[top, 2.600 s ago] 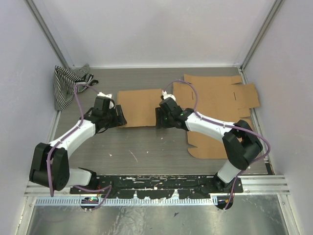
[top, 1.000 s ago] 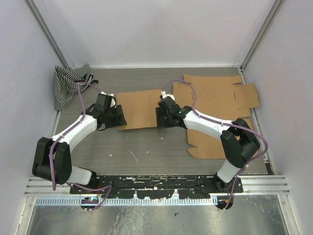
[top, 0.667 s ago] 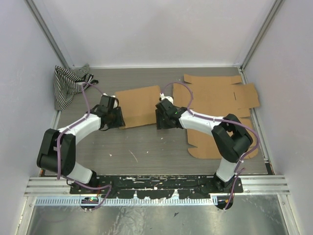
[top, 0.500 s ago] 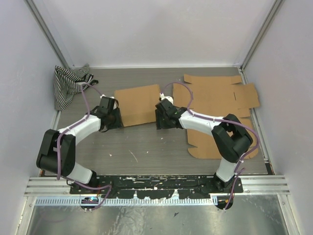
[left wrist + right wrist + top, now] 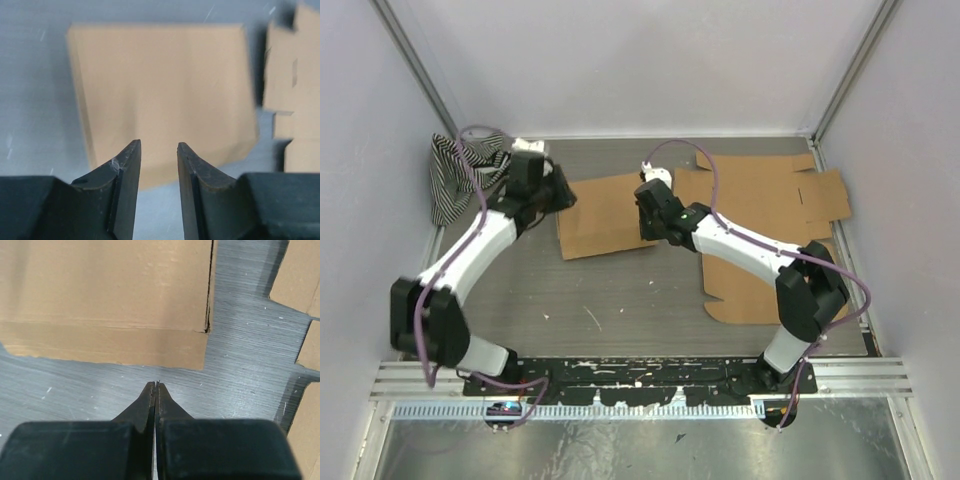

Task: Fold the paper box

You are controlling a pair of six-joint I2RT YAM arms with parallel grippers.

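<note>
1. Paper box point(image 5: 605, 215): flat on the table point(image 5: 620, 290), just toward 12 o'clock from centre, between both grippers, with loose cardboard sheets point(image 5: 760, 200) at its 3 o'clock.
2. Striped cloth point(image 5: 455, 175): bunched in the table's 10 o'clock corner.
3. Left gripper point(image 5: 157, 150): at the box's 10 o'clock corner, fingers a narrow gap apart, nothing between them.
4. Right gripper point(image 5: 156, 385): at the box's 3 o'clock edge, over bare table, fingers pressed together, holding nothing.
</note>
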